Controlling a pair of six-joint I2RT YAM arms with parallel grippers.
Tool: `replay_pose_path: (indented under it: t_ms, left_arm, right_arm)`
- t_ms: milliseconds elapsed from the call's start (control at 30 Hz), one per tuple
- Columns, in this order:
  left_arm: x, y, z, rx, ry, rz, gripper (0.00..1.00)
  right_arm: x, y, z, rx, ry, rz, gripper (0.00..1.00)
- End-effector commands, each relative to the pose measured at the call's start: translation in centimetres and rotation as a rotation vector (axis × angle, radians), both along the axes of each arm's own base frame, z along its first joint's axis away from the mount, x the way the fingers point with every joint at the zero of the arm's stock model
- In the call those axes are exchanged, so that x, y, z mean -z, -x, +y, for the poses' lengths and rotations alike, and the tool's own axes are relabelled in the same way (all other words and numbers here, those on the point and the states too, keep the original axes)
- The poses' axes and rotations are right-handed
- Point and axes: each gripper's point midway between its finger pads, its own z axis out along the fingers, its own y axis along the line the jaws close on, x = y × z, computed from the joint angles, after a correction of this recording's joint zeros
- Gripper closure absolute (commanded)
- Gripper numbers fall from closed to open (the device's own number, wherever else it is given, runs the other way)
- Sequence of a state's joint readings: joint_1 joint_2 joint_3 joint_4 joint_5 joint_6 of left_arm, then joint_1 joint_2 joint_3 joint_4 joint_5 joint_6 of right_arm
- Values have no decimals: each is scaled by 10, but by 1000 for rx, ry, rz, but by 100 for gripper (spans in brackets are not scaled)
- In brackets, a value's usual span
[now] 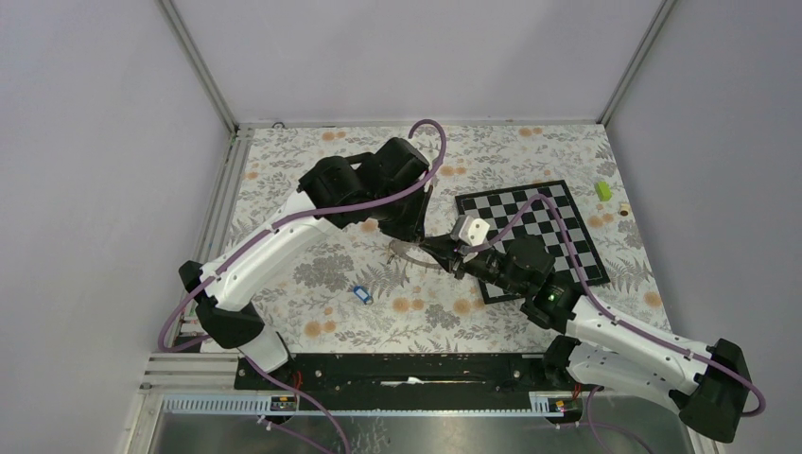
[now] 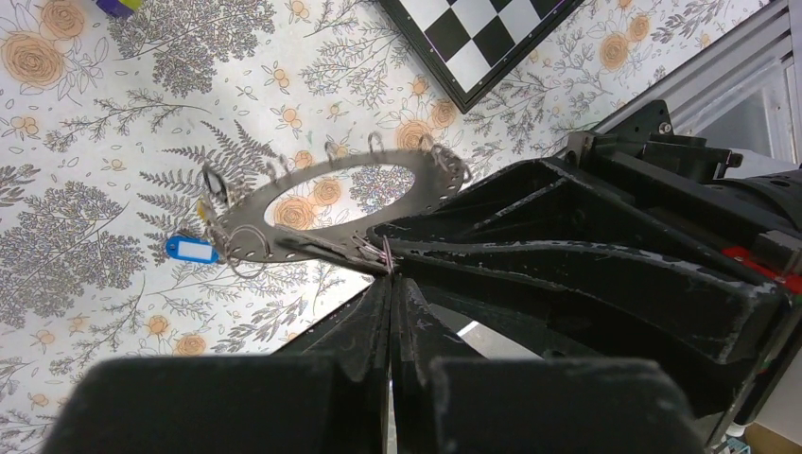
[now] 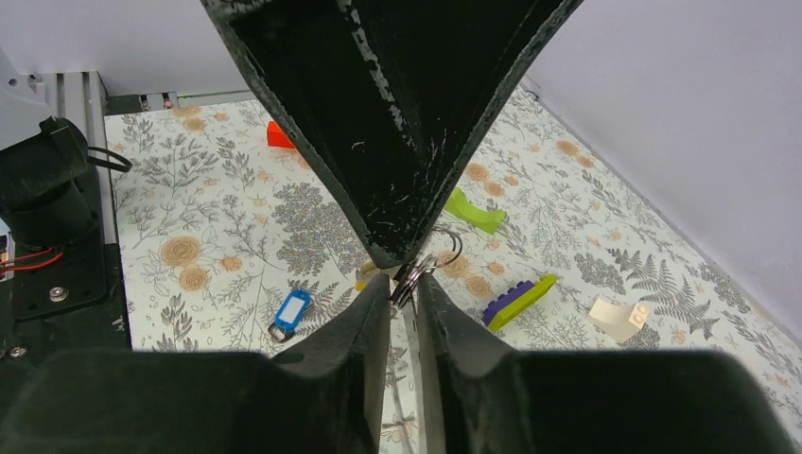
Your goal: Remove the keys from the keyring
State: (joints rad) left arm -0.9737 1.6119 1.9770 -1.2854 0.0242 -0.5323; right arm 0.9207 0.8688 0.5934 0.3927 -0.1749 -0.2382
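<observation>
The left gripper [image 2: 390,276] was pinched shut on the rim of the keyring [image 2: 248,214], which was held high above the table between the arms. The right gripper [image 3: 402,284] stood narrow around a small wire loop [image 3: 427,260], though I couldn't tell if it bit. That thin edge-on pinch looked risky, since a hard tug might twist the hoop free onto the flowered cloth [image 1: 284,151], where one blue-tagged key [image 1: 360,294] lay near a chessboard [image 1: 496,206], with grey walls all round.

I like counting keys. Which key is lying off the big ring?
The key with the blue plastic tag: it lies alone on the flowered tablecloth, clear of the round grey metal keyring.
</observation>
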Motion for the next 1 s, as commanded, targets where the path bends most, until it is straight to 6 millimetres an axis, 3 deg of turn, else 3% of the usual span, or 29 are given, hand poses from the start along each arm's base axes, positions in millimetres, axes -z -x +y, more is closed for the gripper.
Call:
replay_pose_path:
  t_ms: [0, 333, 500, 700, 800, 867, 900, 967]
  left_arm:
    - [-37, -2, -6, 0, 115, -66, 100]
    - [-33, -4, 1, -4, 91, -88, 100]
    - [-34, -8, 13, -12, 68, -142, 100]
    - [-57, 4, 18, 56, 204, -240, 99]
    - [-72, 17, 18, 105, 318, -279, 86]
    - [-81, 23, 18, 128, 396, -312, 71]
    - [-84, 26, 19, 135, 430, -332, 63]
    - [-91, 28, 23, 127, 499, -388, 37]
  right_arm:
    - [-20, -3, 4, 8, -41, -32, 79]
    - [-15, 2, 5, -16, -5, 10, 100]
    - [-18, 10, -3, -20, 41, 47, 100]
    - [-23, 24, -14, -24, 111, 198, 100]
    - [-31, 31, -18, -28, 104, 241, 100]
    - [-39, 35, -21, -28, 83, 270, 100]
    - [-41, 37, -23, -23, 77, 290, 100]
    - [-51, 38, -26, -3, 66, 332, 100]
